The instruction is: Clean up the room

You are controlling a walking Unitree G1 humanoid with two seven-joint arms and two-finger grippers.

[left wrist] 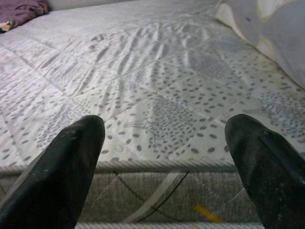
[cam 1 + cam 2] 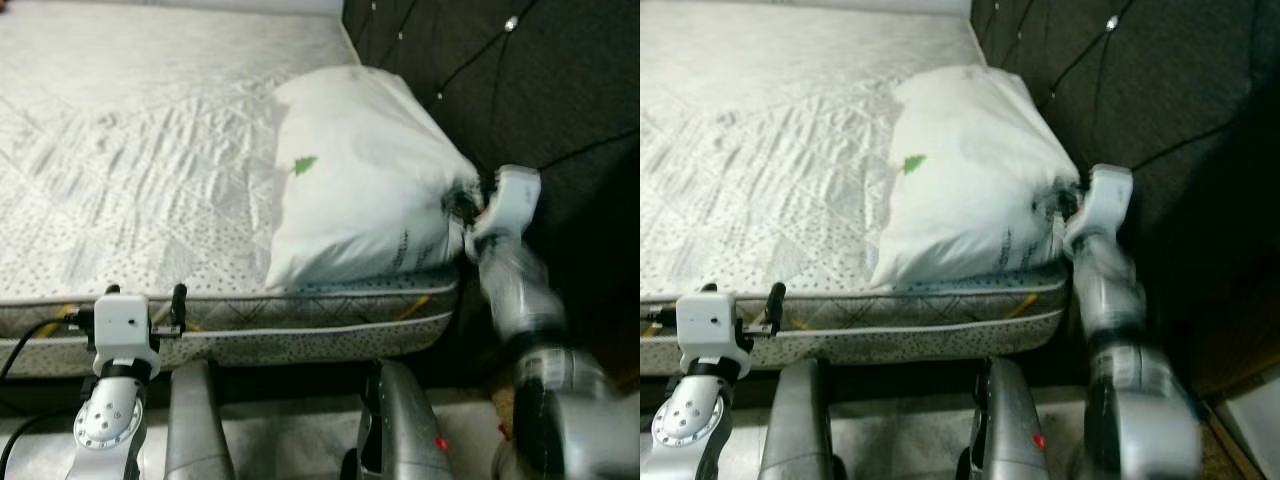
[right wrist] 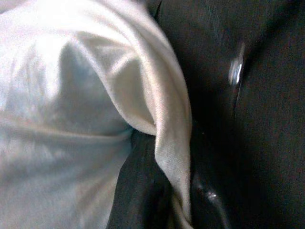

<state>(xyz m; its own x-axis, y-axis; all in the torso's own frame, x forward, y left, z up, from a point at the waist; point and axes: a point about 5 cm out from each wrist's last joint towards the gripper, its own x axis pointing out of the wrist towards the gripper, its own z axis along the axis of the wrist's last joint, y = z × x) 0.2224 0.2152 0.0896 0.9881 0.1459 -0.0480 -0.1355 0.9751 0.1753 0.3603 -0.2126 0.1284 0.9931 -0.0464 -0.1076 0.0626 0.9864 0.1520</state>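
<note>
A white pillow [image 2: 350, 180] with a small green mark lies at the right end of the bare quilted mattress [image 2: 120, 150], against the dark headboard. My right gripper [image 2: 465, 210] is at the pillow's right corner. In the right wrist view a fold of the pillow [image 3: 71, 95] is pinched between its black fingers [image 3: 138, 191], so the gripper is shut on it. My left gripper [image 2: 146, 295] is low at the mattress's front edge. It is open, and its fingertips [image 1: 57, 171] stand wide apart with nothing between them.
The dark tufted headboard [image 2: 520, 90] rises close behind my right arm. A purple cloth [image 1: 19, 12] lies at the mattress's far corner. The bed's front edge [image 2: 300, 330] runs just before my legs.
</note>
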